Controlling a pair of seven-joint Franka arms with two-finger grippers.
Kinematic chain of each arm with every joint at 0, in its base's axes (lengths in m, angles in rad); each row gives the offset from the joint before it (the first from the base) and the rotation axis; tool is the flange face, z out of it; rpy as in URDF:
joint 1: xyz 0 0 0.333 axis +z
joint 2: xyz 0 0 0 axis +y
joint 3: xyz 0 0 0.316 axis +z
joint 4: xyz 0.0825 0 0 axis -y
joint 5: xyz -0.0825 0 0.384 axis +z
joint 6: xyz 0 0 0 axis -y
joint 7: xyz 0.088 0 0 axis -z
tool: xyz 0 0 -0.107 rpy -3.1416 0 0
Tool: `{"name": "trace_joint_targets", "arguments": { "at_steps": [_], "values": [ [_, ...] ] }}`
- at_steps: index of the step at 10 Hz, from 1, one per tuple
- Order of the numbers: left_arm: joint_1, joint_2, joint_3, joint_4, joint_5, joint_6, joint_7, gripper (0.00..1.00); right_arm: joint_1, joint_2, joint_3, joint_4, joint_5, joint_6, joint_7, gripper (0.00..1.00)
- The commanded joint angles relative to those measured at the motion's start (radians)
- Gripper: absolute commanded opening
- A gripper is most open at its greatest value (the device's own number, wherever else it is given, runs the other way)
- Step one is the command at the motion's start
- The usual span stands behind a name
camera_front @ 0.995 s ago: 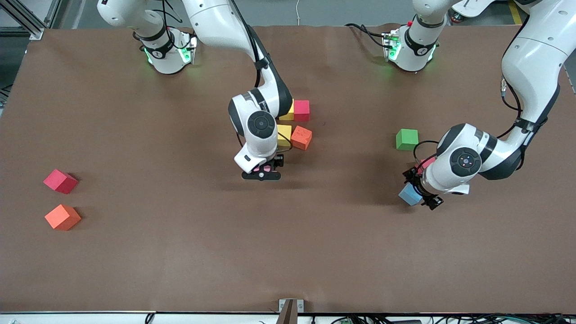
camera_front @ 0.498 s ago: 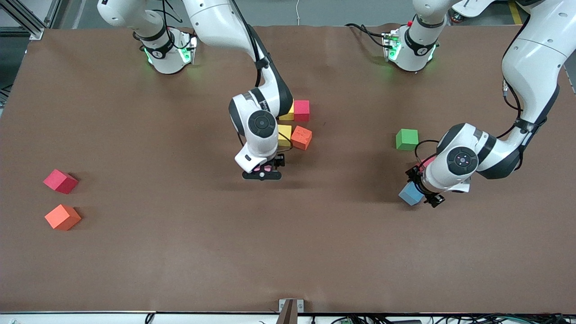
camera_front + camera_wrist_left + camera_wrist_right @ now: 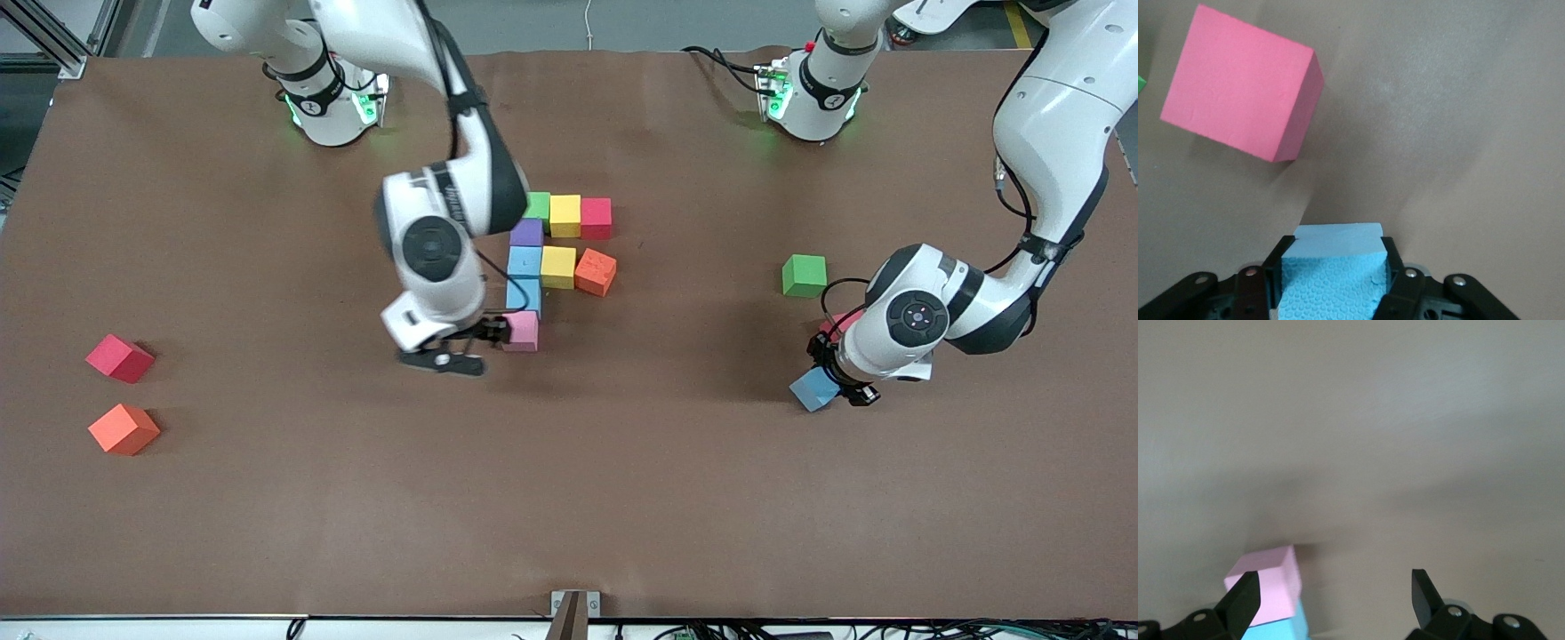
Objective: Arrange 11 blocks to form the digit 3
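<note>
Under the left gripper — light-blue block, half-hidden.

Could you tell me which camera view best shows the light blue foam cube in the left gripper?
The left wrist view: the light blue foam cube sits clamped between the left gripper fingers. The front view shows only a corner under the arm; the right wrist view misses it.

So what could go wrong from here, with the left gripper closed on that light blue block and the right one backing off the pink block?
1. The left gripper grips the light blue block right beside a loose pink-red block; lifting or swinging could knock it.
2. The right gripper, open, is well above and clear of the pink block at the figure's near end; a move back down could push it out of line.
3. The orange block sits skewed in its row and may need straightening.
</note>
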State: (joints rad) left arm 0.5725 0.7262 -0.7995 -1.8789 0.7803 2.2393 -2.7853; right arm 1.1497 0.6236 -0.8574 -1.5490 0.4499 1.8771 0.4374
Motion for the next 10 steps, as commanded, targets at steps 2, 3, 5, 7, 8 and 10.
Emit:
{"name": "trace_joint_targets", "arguments": {
  "at_steps": [2,3,5,7,8,10],
  "values": [
    [-0.081,-0.018,-0.007,0.068,0.053,-0.009,-0.159,0.28,-0.015,-0.183,-0.207,-0.026,-0.014,-0.209,-0.194,1.00],
    [-0.133,-0.016,-0.006,0.110,0.053,-0.020,-0.146,0.26,-0.011,-0.199,-0.277,-0.022,-0.014,-0.245,-0.259,1.00],
    [-0.215,-0.013,-0.003,0.144,0.051,-0.033,-0.120,0.25,-0.010,-0.211,-0.418,0.030,-0.014,-0.379,-0.430,1.00],
    [-0.320,-0.005,-0.003,0.196,0.034,-0.085,-0.120,0.25,-0.005,-0.211,-0.500,0.038,-0.014,-0.421,-0.509,1.00],
    [-0.379,0.008,-0.001,0.234,0.007,-0.107,-0.120,0.25,-0.005,-0.214,-0.520,0.041,-0.014,-0.421,-0.510,1.00],
    [-0.471,0.019,0.009,0.280,-0.006,-0.130,-0.119,0.25,-0.013,-0.211,-0.532,0.078,-0.014,-0.421,-0.505,1.00]
  ]
}}
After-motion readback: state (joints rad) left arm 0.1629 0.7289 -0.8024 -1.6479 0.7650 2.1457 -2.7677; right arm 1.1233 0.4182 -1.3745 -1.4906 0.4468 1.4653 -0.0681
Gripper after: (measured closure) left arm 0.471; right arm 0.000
